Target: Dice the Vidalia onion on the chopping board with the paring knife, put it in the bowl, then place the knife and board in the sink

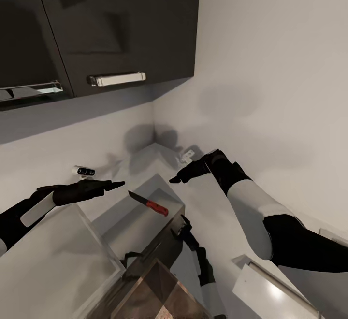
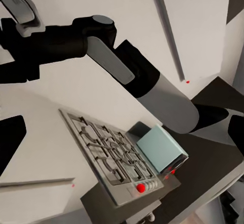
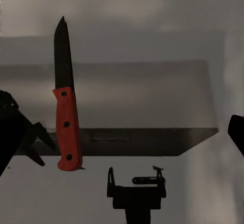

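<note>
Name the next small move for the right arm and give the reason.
Probably lower the right gripper toward the paring knife and line its fingers up across the red handle. The knife lies loose on a grey surface, apart from both grippers, and the right wrist view looks straight down on it with the fingers spread wide.

Red-handled paring knife [image 1: 149, 203] lying flat on grey surface, dark blade bare

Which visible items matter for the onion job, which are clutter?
Job:
knife, red handle, lying loose between both end effectors
left end effector
right end effector

Clutter:
upper cabinets with chrome handles
hob with red knobs
wall
</note>
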Controlling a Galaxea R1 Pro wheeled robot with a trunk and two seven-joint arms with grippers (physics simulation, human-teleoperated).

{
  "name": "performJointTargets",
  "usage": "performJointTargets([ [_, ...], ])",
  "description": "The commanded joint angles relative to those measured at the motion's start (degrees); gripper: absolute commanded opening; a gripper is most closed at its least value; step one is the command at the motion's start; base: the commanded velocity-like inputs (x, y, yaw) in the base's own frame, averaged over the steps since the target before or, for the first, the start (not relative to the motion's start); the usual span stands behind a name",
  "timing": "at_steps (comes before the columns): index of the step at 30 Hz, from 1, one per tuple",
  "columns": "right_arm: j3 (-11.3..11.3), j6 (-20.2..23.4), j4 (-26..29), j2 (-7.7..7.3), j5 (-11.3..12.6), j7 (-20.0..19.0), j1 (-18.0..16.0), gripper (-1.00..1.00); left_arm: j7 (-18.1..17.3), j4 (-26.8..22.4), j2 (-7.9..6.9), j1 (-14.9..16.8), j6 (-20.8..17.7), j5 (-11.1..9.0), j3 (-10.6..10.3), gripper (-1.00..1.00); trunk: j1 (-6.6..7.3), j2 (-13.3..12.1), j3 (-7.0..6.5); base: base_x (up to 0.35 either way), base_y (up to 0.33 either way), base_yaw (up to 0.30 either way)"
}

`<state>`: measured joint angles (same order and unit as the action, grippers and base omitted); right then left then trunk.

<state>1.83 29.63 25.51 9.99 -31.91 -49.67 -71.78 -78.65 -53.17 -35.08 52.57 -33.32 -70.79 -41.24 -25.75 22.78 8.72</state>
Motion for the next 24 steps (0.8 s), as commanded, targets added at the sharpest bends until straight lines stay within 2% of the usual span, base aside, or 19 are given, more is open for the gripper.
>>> performJointTargets([
  [1, 0.0, 0.2, -0.1, 0.01, -0.3, -0.4, 0.0, 1.00, -0.1, 0.0, -0.08, 0.1, -0.6, -0.5, -0.3, 1.00, -0.04, 0.1, 0.23, 0.000, 0.000, 0.004],
  [11, 0.0, -0.7, -3.2, 0.01, -0.4, -0.5, 0.0, 1.00, -0.1, 0.0, -0.07, 0.1, -0.6, -0.5, -0.3, 1.00, -0.04, 0.1, 1.17, 0.000, 0.000, 0.066],
  [24, 0.0, -1.7, -4.4, 0.01, -0.4, -0.4, 0.0, 1.00, -0.1, 0.0, -0.04, 0.1, -0.6, -0.5, -0.3, 1.00, -0.04, 0.1, 2.16, 0.000, 0.000, 0.128],
])
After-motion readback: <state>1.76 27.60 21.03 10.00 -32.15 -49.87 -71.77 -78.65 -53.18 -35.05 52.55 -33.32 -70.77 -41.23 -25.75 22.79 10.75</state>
